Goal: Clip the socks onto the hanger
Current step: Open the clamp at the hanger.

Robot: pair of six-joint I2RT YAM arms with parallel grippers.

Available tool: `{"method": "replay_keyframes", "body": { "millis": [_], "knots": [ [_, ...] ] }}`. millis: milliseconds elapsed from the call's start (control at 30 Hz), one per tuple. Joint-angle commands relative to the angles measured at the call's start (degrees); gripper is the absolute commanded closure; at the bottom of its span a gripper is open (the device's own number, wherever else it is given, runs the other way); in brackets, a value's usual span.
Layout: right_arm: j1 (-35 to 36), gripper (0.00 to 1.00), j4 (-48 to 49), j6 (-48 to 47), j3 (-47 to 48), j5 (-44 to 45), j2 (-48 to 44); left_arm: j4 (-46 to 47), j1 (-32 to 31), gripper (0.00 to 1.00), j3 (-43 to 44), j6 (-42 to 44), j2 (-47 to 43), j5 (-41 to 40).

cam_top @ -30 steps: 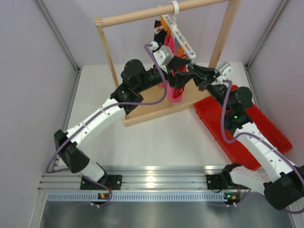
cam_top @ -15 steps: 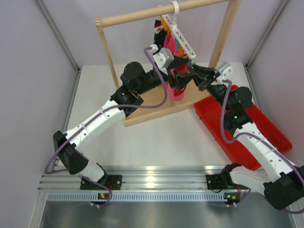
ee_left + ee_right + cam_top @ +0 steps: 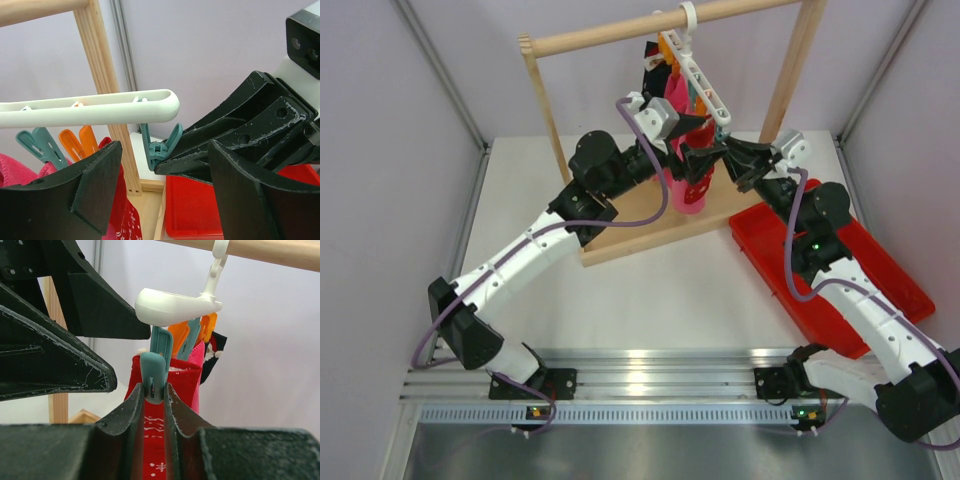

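Observation:
The white hanger (image 3: 700,78) hangs by its hook from the wooden rail; its bar (image 3: 90,112) also shows in the left wrist view, and its end (image 3: 175,307) in the right wrist view. My right gripper (image 3: 722,152) is shut on a teal clip (image 3: 155,375) at the bar's end, also in the left wrist view (image 3: 160,147). A red sock (image 3: 181,382) with white print hangs at the orange clip next to this one, behind my fingers. It also shows in the top view (image 3: 700,186). My left gripper (image 3: 165,200) is open and empty, jaws wide on either side of the right gripper's tips.
Orange clips (image 3: 80,145) and another teal clip (image 3: 37,142) hang under the bar. A pink cloth (image 3: 686,203) and a black cloth (image 3: 216,347) hang there too. The wooden rail frame (image 3: 620,32) stands on its base (image 3: 640,235). A red tray (image 3: 890,280) lies at the right.
My left gripper has drawn back a little to the left, now beside the hanger bar. The right gripper has stayed at the clip.

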Motion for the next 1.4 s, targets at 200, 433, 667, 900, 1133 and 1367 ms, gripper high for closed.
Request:
{"method": "replay_keyframes", "body": {
  "millis": [200, 433, 667, 900, 1133, 1367],
  "knots": [
    [0.94, 1.0, 0.12, 1.21, 1.66, -2.15, -1.01, 4.09, 0.08, 0.25, 4.52, -1.09, 2.31, 0.77],
    [0.94, 1.0, 0.3, 1.56, 1.4, -2.06, -1.01, 4.1, -0.01, 0.26, 7.16, -0.38, 4.95, 0.68],
    [1.11, 1.0, -0.58, 1.12, 1.75, -2.5, -1.27, 5.24, 0.08, 0.32, 7.25, -0.38, 5.39, -0.2],
    [0.93, 1.0, -1.64, 0.95, 1.92, -2.5, -1.45, 4.36, -0.01, 0.47, 7.95, -3.28, 5.13, -0.46],
    [0.85, 0.86, -7.69, -0.37, 2.36, 0.13, -2.32, 2.08, 0.08, 0.76, 9.01, -6.09, 4.95, -0.29],
    [-1.87, 0.45, -18.94, -1.07, 0.96, 0.57, -6.72, 0.58, 0.08, 1.0, 9.89, -7.33, 4.95, -1.61]
  ]
}}
